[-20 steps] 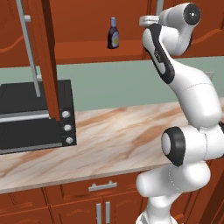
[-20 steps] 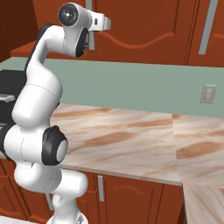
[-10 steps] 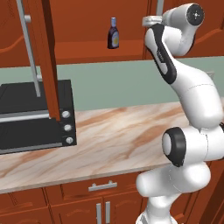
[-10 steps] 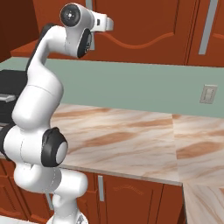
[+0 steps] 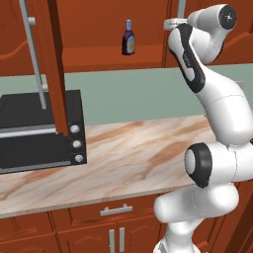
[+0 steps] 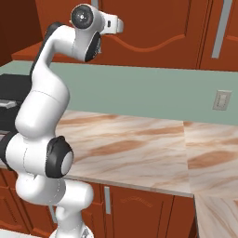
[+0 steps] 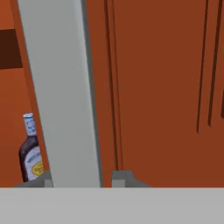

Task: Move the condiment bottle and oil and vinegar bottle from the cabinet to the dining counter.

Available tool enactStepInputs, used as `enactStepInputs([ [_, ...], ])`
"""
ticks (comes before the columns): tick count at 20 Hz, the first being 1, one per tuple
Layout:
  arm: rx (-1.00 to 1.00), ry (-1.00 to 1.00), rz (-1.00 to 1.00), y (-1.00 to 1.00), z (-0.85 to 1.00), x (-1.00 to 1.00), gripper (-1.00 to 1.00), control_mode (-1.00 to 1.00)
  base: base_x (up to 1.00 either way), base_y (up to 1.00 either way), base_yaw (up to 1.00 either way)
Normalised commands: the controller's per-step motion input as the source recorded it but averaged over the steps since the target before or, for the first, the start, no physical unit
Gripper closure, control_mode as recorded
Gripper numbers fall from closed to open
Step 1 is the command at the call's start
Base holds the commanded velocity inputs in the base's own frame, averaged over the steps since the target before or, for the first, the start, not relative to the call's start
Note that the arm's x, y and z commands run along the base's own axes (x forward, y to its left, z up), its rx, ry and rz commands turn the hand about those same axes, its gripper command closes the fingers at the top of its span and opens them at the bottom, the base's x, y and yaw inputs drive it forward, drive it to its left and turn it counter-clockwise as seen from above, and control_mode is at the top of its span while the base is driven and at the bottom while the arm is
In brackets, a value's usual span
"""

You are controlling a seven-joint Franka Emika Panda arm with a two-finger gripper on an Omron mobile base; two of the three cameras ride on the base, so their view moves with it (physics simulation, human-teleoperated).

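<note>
The condiment bottle (image 5: 128, 38), tall and dark with a blue cap, stands alone on the shelf of the open cabinet (image 5: 99, 22). In the hand view the condiment bottle (image 7: 29, 153) sits at the lower left, partly behind a silver bar handle (image 7: 61, 87). My gripper (image 7: 81, 178) is open and straddles that handle on the closed right door (image 7: 157, 87), with a small gap at the right finger. The gripper (image 5: 170, 22) is raised to the right of the bottle; its tip (image 6: 122, 25) reaches the door. The oil and vinegar bottle is hidden. The dining counter is out of view.
The cabinet's left door (image 5: 52, 64) hangs open over a black countertop oven (image 5: 34, 128). Below runs a veined marble worktop (image 5: 138, 153) on red-brown drawers, against a pale green wall with an outlet (image 6: 222, 100).
The hand has edged slightly to the right along the right door, closing in on the handle. The bottle and the doors have not moved.
</note>
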Motion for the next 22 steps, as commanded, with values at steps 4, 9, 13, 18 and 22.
enactStepInputs([
  [4, 0.0, 0.0, 0.07, -0.54, 0.0, -0.32, 1.0, -1.0, 0.0, 0.0, 0.0],
  [9, 0.0, 0.0, 0.0, -0.54, 0.05, -0.47, 1.0, -1.0, 0.0, 0.0, 0.0],
  [13, 0.0, 0.0, 0.0, -0.55, 0.1, -0.56, 1.0, -1.0, 0.0, 0.0, 0.0],
  [18, 0.03, 0.0, 0.0, -0.59, 0.1, -0.58, 1.0, -1.0, 0.0, 0.0, 0.0],
  [22, 0.06, 0.0, 0.0, -0.63, 0.11, -0.59, 1.0, -1.0, 0.0, 0.0, 0.0],
])
